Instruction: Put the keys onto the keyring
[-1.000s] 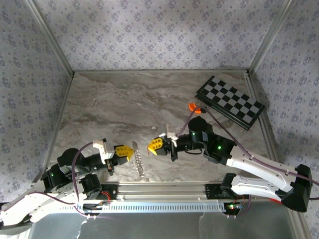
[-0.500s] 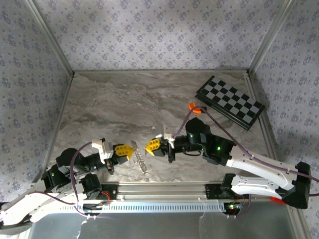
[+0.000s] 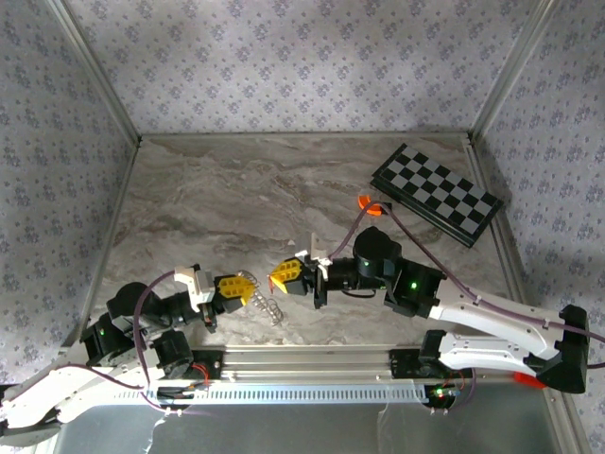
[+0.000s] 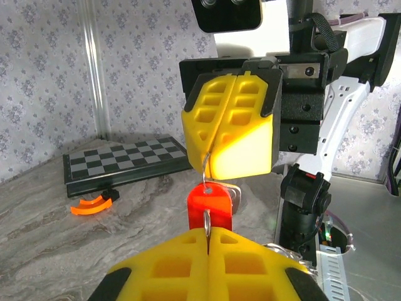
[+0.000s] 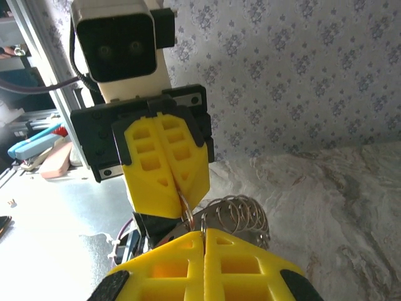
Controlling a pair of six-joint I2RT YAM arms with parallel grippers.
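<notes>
One red key (image 4: 210, 205), seemingly on small ring

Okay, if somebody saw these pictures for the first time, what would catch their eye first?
Two yellow-fingered grippers meet nose to nose low in the top view: the left gripper and right gripper, both shut, the left holding the silvery keyring, the right holding the key by its small ring. The key shows its bright red head just above the left fingers. A black-and-white chequered board lies at the far right.
</notes>
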